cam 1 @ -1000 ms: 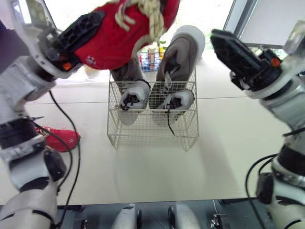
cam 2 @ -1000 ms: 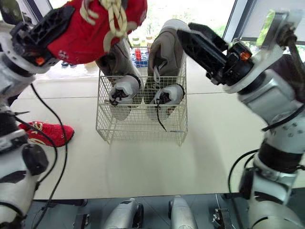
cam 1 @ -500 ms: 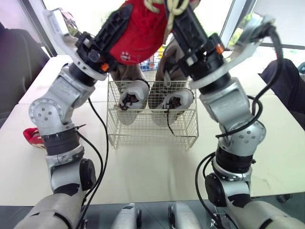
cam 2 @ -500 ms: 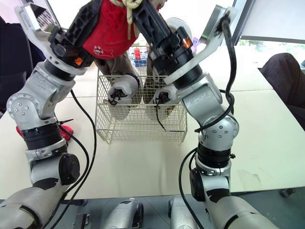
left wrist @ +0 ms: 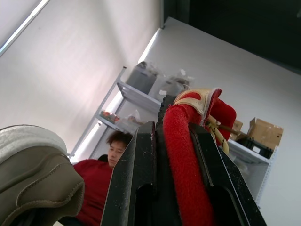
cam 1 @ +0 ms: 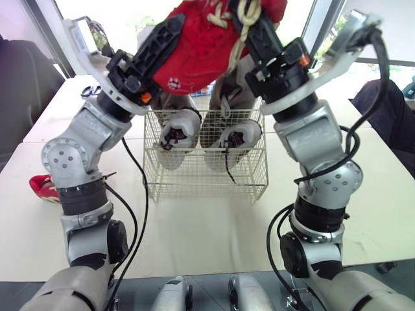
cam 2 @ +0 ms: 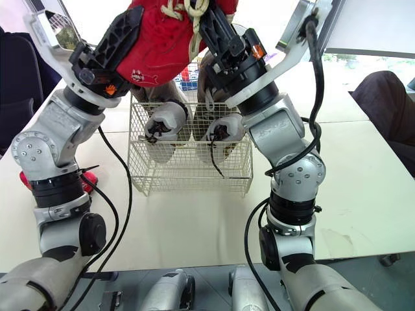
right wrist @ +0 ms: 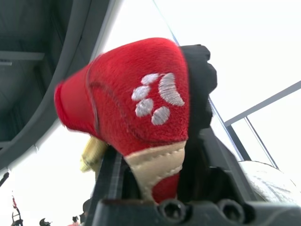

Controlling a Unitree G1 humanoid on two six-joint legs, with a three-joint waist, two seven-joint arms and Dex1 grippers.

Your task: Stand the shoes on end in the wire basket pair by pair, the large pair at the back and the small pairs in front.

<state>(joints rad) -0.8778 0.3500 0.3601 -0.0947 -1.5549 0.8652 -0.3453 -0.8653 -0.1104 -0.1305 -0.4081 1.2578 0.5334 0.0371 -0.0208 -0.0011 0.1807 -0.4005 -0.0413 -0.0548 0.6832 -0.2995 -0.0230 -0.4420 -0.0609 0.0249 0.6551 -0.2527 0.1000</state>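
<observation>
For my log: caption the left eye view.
A red shoe held by left gripper and right gripper above the basket with the grey pair; second red shoe on the table.

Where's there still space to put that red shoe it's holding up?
The front half of the wire basket, between its front wall and the grey pair standing at the back, holds a small grey-and-white pair. The table before the basket is bare. Crowded: over the basket, where left tool and right tool grip the red shoe.
</observation>
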